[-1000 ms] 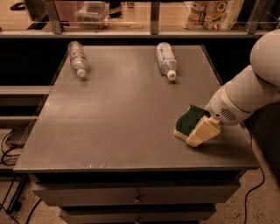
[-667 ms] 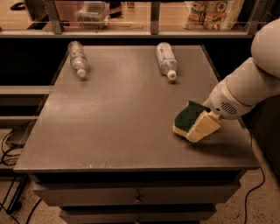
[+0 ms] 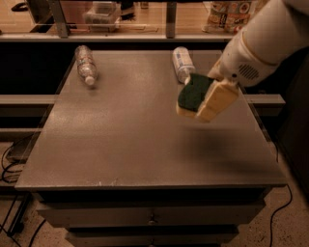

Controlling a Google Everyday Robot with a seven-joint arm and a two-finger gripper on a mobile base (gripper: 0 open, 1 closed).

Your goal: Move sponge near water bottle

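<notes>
Lifted from the front right of the surface, the sponge now hangs in the air, clamped in the claw, just in front of the labelled bottle. The water bottle lies well apart at the back left, so the carry probably has to go on leftward.

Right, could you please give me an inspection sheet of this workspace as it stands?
Surface: grey table, drawers beneath.
Job's things: sponge held off the table, right of centre; water bottle lying far left.
Clutter: labelled bottle lying behind the sponge.
Grippers: gripper shut on the sponge, above the table's right half.
Cables: cords on the floor, left and right.
Surroundings: shelf with containers behind.
</notes>
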